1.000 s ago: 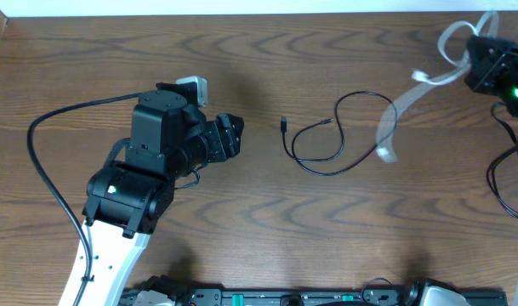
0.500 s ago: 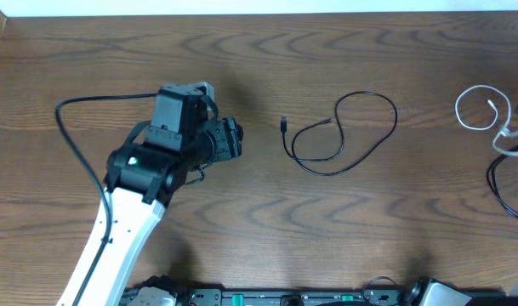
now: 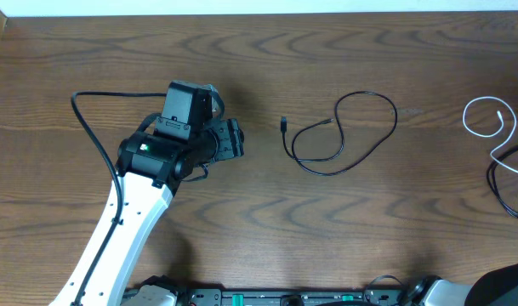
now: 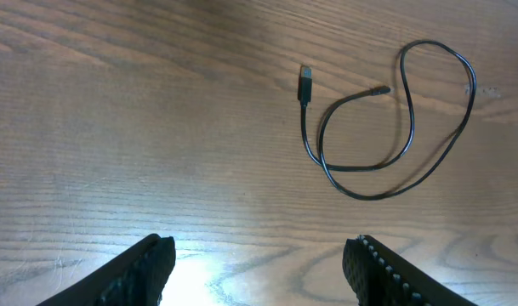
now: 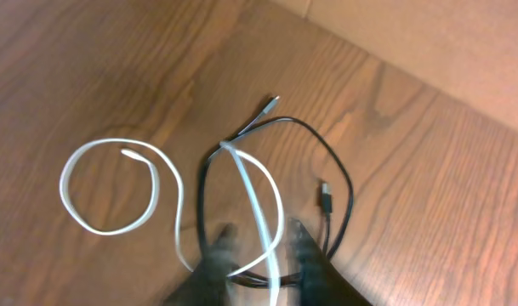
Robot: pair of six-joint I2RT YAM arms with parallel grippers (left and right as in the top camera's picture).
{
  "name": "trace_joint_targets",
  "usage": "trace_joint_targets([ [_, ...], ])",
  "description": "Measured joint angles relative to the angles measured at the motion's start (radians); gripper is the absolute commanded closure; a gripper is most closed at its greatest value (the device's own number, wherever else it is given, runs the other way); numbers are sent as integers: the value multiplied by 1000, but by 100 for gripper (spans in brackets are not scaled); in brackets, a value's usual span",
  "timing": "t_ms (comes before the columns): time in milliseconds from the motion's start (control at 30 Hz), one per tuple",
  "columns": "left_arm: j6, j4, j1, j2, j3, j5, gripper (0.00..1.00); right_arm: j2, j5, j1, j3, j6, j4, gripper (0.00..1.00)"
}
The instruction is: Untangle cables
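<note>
A thin black cable [image 3: 283, 124] lies as a loose loop at the table's middle, plug end to the left; it also shows in the left wrist view [image 4: 305, 87]. My left gripper [image 3: 235, 139] is open and empty just left of it, its fingers [image 4: 259, 272] apart over bare wood. The white cable [image 3: 464, 119] lies in a loop at the far right. In the right wrist view the white cable [image 5: 252, 189] crosses over a second thin black cord [image 5: 325, 200]. My right gripper [image 5: 259, 255] is blurred, fingers nearly shut and just starting to open, the white cable still between them.
The table is dark wood with a pale strip along the far edge [image 3: 241, 7]. The left arm's thick black wire [image 3: 84, 119] arcs at the left. A dark part of the right arm [image 3: 509, 285] sits in the bottom right corner.
The right gripper let the white cable down at the far right and pulled out of the overhead view. The left arm turned its gripper a little, hardly moving it sideways.
</note>
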Motion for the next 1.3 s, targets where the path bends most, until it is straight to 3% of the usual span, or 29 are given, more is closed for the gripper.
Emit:
trace_joint_targets([
  [100,0,0,0,0,0,0,31,0,-74,-10,0,21,24,26],
  [500,0,0,0,0,0,0,31,0,-641,58,0,21,-37,19],
  [933,0,-3,0,0,0,0,31,18,-750,372,-84,-251,-108,12],
  [1300,0,-7,0,0,0,0,31,188,-882,466,-225,-306,-2,14],
])
